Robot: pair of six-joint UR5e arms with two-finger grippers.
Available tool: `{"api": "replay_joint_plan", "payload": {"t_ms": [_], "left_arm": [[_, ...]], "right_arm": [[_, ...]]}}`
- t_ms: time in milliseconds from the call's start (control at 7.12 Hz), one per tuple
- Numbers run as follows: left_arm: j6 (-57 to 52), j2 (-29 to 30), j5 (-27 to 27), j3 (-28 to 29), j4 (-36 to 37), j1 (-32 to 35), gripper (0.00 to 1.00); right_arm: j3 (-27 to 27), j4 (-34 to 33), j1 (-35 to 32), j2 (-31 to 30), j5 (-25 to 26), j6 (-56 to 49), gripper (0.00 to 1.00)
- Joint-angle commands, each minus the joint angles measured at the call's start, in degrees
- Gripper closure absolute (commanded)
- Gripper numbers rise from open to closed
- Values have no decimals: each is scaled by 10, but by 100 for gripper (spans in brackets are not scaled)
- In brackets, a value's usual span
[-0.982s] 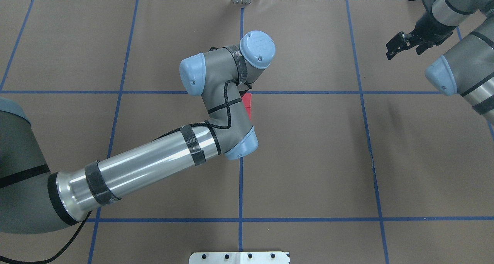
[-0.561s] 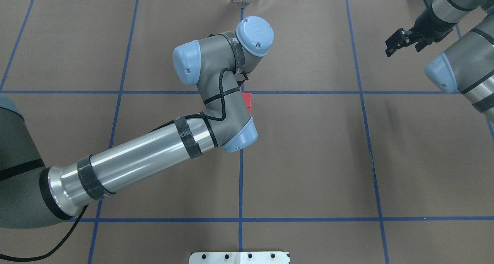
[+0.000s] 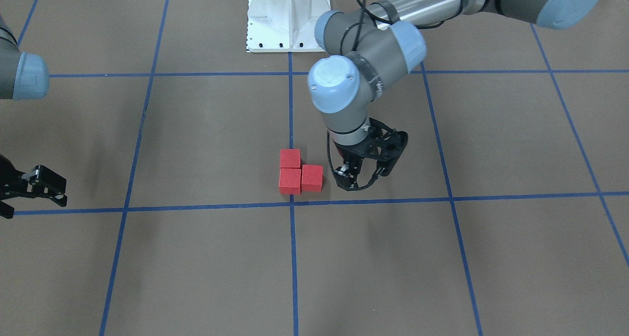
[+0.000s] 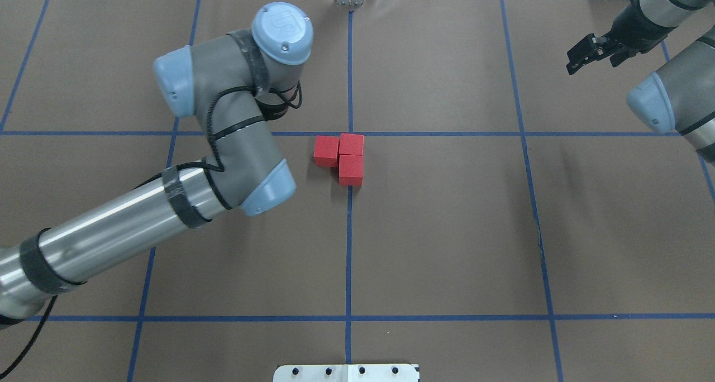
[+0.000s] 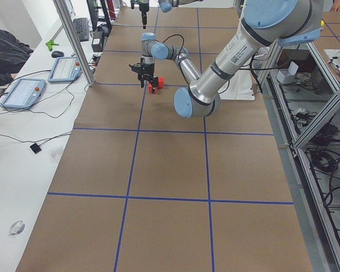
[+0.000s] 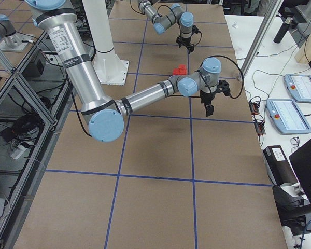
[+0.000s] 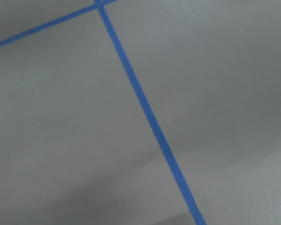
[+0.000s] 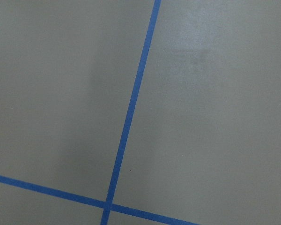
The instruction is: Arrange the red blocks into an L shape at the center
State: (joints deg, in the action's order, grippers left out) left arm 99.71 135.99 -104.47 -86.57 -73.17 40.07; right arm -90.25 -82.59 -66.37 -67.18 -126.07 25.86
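Brown paper covers the desk, ruled into squares by blue tape. Beside it, a white bench carries two tablets near an aluminium post.

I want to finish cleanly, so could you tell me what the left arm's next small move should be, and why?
Probably raise the left gripper straight up and away. Its jaws stand open and empty beside the red blocks, which already touch in an L by the centre grid crossing; a sideways sweep might knock them.
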Motion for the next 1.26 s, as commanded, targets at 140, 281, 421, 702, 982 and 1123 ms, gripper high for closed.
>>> {"api": "replay_joint_plan", "payload": {"t_ms": [140,281,421,702,982,1123], "left_arm": [[-415,-265,-52,-233,-30,95,0],[-519,-309,-94,-238,-65,153,0],[-651,-363,-148,-232,-110,221,0],[-826,-401,-171,-164,-174,320,0],[-1020,-401,-182,-49,-225,424,0],[-1040,-402,-221,-31,-228,440,0]], "right_arm": [[6,-6,-5,-12,27,1,1],[6,-3,-20,-29,24,0,1],[6,-2,-39,-45,17,1,1],[8,-2,-88,-74,-50,-44,1],[9,-3,-151,-117,-88,-104,1],[8,-3,-187,-148,-114,-143,1]]}}
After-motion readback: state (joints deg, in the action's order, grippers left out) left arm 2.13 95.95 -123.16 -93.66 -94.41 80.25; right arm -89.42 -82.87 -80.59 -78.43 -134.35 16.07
